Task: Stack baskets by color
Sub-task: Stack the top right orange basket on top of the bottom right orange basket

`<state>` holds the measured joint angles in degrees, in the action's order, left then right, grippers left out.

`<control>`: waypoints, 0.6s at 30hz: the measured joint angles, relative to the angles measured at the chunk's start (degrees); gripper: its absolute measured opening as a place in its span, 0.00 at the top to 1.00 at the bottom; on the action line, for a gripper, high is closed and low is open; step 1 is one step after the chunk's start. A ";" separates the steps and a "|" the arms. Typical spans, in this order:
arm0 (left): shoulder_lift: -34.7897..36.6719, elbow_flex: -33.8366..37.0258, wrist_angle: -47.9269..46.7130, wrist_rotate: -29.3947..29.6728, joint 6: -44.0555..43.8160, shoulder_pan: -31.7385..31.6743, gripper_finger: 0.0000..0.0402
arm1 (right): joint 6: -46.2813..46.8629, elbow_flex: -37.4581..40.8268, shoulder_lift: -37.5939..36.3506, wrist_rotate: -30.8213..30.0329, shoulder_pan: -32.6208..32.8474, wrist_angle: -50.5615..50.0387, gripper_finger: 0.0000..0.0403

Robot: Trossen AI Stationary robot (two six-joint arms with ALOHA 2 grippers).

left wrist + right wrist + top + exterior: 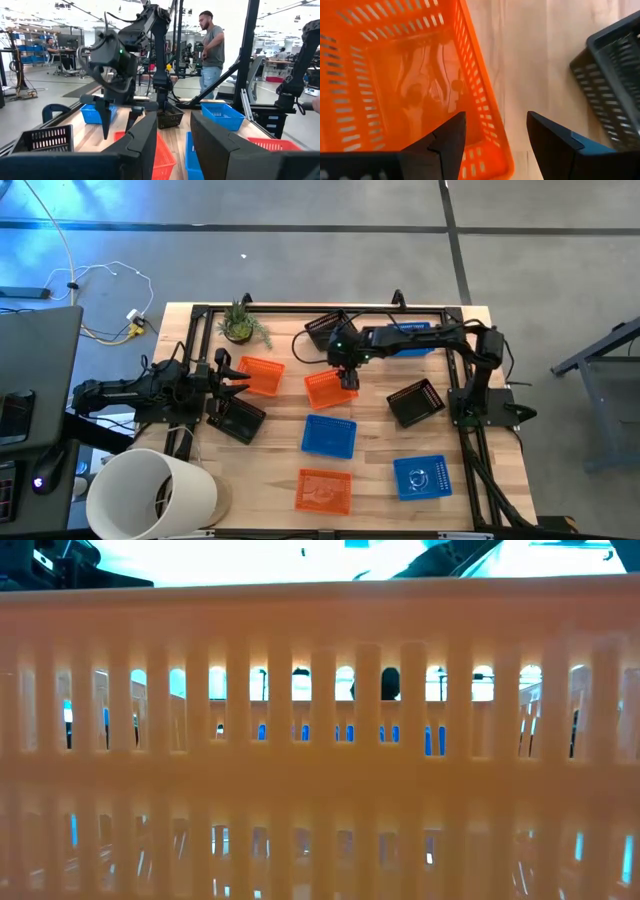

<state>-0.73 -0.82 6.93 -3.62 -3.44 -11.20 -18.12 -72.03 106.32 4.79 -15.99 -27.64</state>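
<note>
Several baskets lie on the wooden table. Orange ones are at the centre point(328, 388), left of it point(262, 375) and at the near edge point(323, 490), the last filling the low view point(320, 740). Blue ones point(329, 435) point(421, 477) and black ones point(415, 402) point(236, 418) point(330, 328) are scattered around them. My right gripper point(347, 378) is open and points steeply down over the centre orange basket point(395, 85), one finger over its inside and one outside its side wall point(487, 125). My left gripper point(240, 377) waits open at the table's left point(172, 145), holding nothing.
A big white bucket point(150, 495) lies at the near left corner, and a small potted plant point(240, 325) stands at the far left. A black frame point(460, 380) borders the table. A person point(212, 45) stands in the room beyond the table's right side.
</note>
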 joint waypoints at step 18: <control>0.00 0.00 -0.32 1.92 0.02 0.00 0.73 | 5.32 0.04 2.23 -2.66 -0.52 -0.11 0.83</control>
<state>-0.73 -0.81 6.61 -1.69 -3.42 -11.20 -12.80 -71.99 108.55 2.13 -16.51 -27.75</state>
